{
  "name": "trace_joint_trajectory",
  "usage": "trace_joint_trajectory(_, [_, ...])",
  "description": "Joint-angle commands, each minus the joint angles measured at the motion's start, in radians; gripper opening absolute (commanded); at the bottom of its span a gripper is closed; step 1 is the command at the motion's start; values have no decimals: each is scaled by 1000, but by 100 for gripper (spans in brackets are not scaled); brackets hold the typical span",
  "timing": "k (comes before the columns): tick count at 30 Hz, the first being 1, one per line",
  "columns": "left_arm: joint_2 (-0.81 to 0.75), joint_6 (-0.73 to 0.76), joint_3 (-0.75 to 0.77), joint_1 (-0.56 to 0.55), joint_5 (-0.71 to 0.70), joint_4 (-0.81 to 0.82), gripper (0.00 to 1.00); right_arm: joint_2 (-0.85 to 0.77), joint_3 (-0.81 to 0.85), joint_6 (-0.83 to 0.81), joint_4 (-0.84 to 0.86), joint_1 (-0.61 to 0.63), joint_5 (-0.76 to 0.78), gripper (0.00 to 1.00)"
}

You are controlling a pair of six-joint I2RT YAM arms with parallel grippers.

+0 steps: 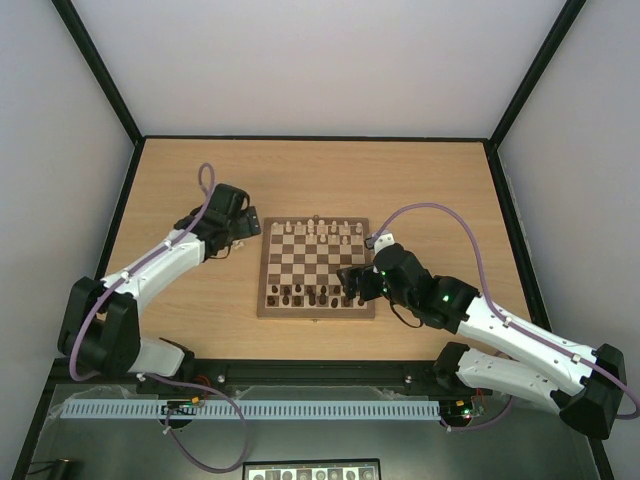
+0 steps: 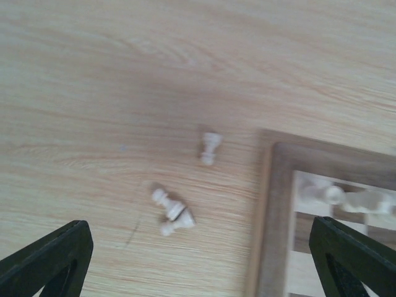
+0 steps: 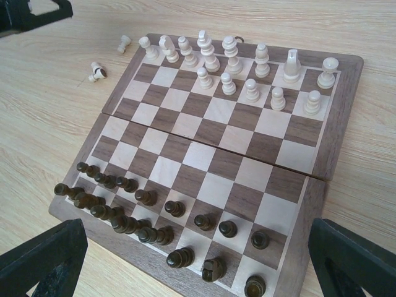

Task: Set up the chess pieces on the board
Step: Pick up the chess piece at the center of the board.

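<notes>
1. The right gripper hangs over the near edge of the board. Its fingers are spread wide and nothing is between them.
2. Under it, the dark chessmen fill the two nearest rows. On the left they are crowded together. A low move of this gripper could knock them over.
3. No box or tray is in view. The board carries most of the chessmen, and its middle rows are bare.
4. In the two far rows stand the pale chess pieces: eight in the back row and five pawns before it. The three squares on the left of the pawn row are bare.
5. Beyond the far left corner, three loose pale pieces lie on their sides on the surface, near the border. Two of them touch each other, and the third is a little apart.
6. The left gripper hovers above them, spread open and empty.
7. In my judgement the risks are these:
   - The touching pair may be pinched together, or one may be flicked away.
   - A lying piece is round and may roll or slip out.
   - Setting a pawn down may topple the standing neighbours, because the squares are tight.
</notes>
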Motion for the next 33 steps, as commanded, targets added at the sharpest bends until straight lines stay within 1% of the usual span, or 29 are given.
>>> trace_joint_trajectory(1, [1, 18, -70, 79, 118, 117, 96, -1, 28, -7, -28, -6, -12, 99])
trace_joint_trajectory(4, [14, 14, -94, 88, 121, 163, 81, 4, 31, -8, -30, -6, -13, 99])
trace_joint_trajectory(6, [11, 14, -112, 88, 111, 194, 65, 8, 31, -8, -29, -5, -16, 99])
trace_joint_trajectory(9, [1, 15, -142, 88, 96, 229, 51, 14, 26, -8, -23, -5, -17, 99])
trace_joint_trajectory(11, [2, 16, -156, 88, 85, 244, 45, 18, 21, -7, -17, -6, -17, 99])
trace_joint_trajectory(17, [43, 6, -187, 88, 70, 286, 36, 32, 14, -8, -1, -6, -27, 99])
trace_joint_trajectory(21, [50, -6, -219, 88, 89, 318, 35, 36, 8, -8, 4, -5, -27, 99])
trace_joint_trajectory(23, [70, -4, -210, 88, 97, 333, 34, 38, 2, -9, 12, -6, -28, 99])
trace_joint_trajectory(26, [128, 8, -185, 89, 100, 370, 30, 45, 1, -8, 16, -6, -31, 99])
trace_joint_trajectory(28, [187, 17, -151, 89, 106, 381, 25, 45, 1, -9, 16, -6, -31, 99])
trace_joint_trajectory(33, [283, 18, -125, 90, 106, 435, 20, 36, -7, -8, 15, -6, -24, 99])
